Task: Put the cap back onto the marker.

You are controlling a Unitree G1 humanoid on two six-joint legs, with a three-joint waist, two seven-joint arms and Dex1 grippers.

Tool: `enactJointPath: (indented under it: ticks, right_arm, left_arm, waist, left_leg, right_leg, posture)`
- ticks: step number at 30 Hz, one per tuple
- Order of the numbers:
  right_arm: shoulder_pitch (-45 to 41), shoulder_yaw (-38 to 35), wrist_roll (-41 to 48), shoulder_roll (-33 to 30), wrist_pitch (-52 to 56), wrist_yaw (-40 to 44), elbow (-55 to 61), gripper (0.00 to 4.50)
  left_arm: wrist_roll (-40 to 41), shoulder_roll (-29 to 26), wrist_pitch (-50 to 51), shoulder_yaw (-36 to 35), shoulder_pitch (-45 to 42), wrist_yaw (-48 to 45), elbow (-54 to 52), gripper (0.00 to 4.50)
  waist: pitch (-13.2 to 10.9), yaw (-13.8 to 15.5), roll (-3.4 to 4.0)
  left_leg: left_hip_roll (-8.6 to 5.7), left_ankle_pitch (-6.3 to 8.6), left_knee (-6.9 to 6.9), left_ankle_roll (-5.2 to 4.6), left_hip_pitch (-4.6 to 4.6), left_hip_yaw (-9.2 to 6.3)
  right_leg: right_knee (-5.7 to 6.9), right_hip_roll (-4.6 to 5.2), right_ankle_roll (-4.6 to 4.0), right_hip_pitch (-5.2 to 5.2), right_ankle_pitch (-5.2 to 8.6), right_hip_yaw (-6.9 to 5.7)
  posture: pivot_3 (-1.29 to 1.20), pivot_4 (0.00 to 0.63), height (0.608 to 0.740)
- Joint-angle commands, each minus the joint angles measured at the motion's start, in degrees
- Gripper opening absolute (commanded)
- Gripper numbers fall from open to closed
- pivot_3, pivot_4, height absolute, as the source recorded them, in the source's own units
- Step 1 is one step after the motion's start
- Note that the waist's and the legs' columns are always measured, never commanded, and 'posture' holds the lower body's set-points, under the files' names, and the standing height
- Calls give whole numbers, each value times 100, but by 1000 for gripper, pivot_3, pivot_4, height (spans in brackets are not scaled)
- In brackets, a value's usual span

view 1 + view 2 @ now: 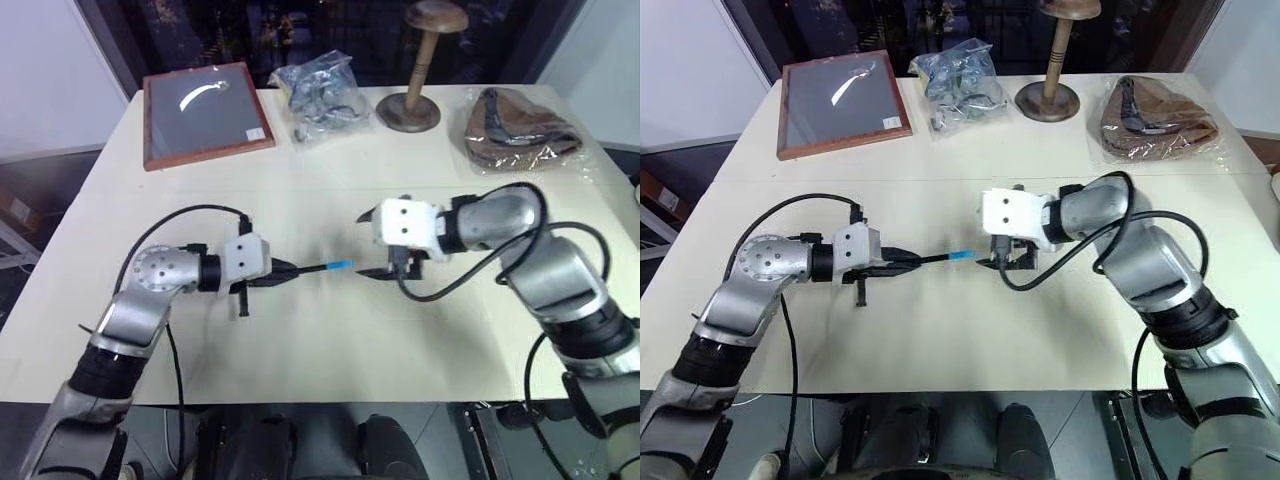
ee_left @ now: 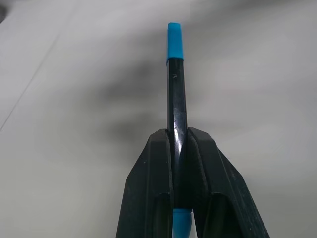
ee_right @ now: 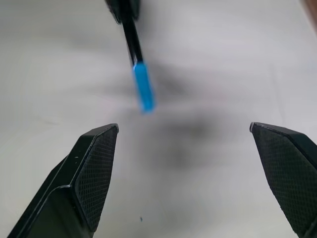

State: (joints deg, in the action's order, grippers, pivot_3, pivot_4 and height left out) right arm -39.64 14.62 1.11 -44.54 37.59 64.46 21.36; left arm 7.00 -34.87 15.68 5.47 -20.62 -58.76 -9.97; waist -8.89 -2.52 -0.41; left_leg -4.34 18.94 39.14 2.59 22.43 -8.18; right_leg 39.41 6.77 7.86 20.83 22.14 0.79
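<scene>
- The marker (image 2: 175,99) runs down between the left gripper's (image 2: 179,141) clamped black fingers (image 2: 153,183), so its middle stretch is hidden; a light blue bit below them is cut off by the picture's edge.
- The cap (image 3: 143,87), just beyond the right gripper's (image 3: 188,131) wide-apart fingers (image 3: 91,168), is blurred; its seat on the marker seems flush.
- Behind both grippers, the hat stand (image 1: 424,60) loses its top at the frame's edge.
- The clear bag's (image 1: 320,85) contents are too small to tell.

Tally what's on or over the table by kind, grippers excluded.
Marker, capped: 1
Framed picture: 1
Clear bag: 1
Wooden stand: 1
Brown bagged item: 1
Total: 5
</scene>
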Motion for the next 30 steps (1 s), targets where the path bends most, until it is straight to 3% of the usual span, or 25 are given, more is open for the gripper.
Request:
enactJointPath:
  ticks: [1,12,17,24,30]
  right_arm:
    - [314,-544,166,23,717,-512,586,4397]
    - [1291,-746,577,120,1963,-1375,1719,4397]
    - [1334,-686,792,50,2108,-1544,1824,4397]
    - [1194,-577,945,-76,1981,-1629,1653,4397]
    - [1120,-538,1040,-138,1935,-1650,1590,4500]
  left_arm:
    - [215,419,1417,-724,261,1313,-856,0]
    - [624,1779,5365,-1908,921,3706,-3046,0]
    - [473,2045,6227,-1954,1088,4354,-3398,0]
    - [570,2196,6691,-1892,1273,4603,-3563,0]
    - [708,2315,6704,-1971,1283,4588,-3691,2815]
  waist:
    - [0,5,0]
    - [0,30,-1]
    - [1,56,-2]
    - [1,155,-1]
    - [1,185,-2]
  left_leg:
    - [0,0,-1,0,0,0]
    - [0,1,4,-1,0,6]
    - [0,0,7,-1,-2,9]
    - [0,1,7,-1,-4,17]
    - [0,1,7,0,-5,18]
  right_leg:
    - [-1,0,0,-1,0,1]
    - [-4,0,0,-7,0,8]
    - [-17,0,0,-11,0,9]
    - [-22,1,0,-10,0,16]
    - [-24,2,0,-11,0,19]
  posture:
    - [0,150,740]
    - [0,150,740]
    - [0,150,740]
    - [0,150,740]
    - [0,150,740]
